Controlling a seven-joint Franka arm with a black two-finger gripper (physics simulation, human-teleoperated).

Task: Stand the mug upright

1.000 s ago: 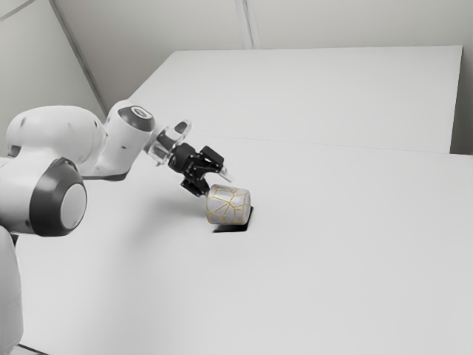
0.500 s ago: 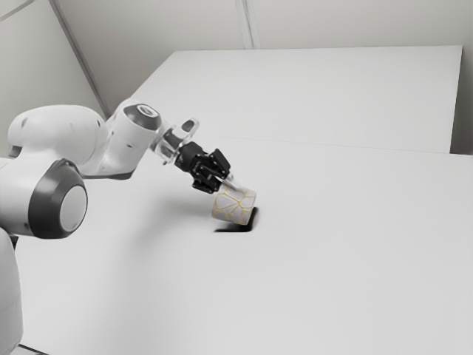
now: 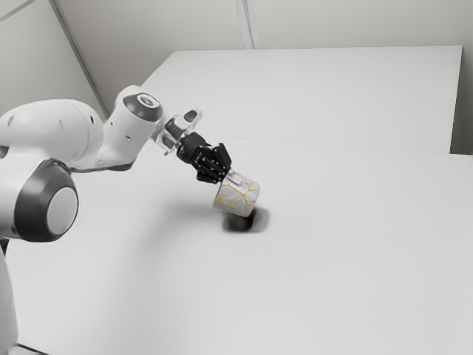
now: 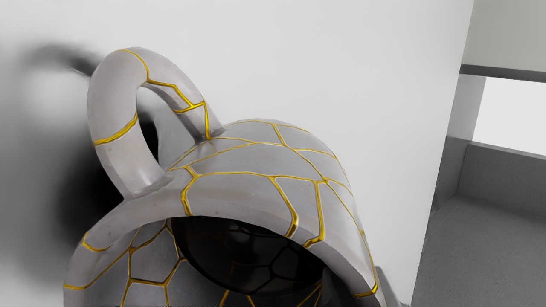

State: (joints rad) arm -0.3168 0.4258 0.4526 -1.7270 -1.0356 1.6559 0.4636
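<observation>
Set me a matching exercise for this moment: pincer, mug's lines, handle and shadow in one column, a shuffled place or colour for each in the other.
Things:
1. Pincer
2. Lines
3. Handle
4. Shadow

Places and colours:
A. On the table, beneath the mug
B. Jutting from the mug's side
C. Black, at the mug's rim
D. Gold, branching over the mug

Right pairs: 1-C, 2-D, 3-B, 4-A
</observation>
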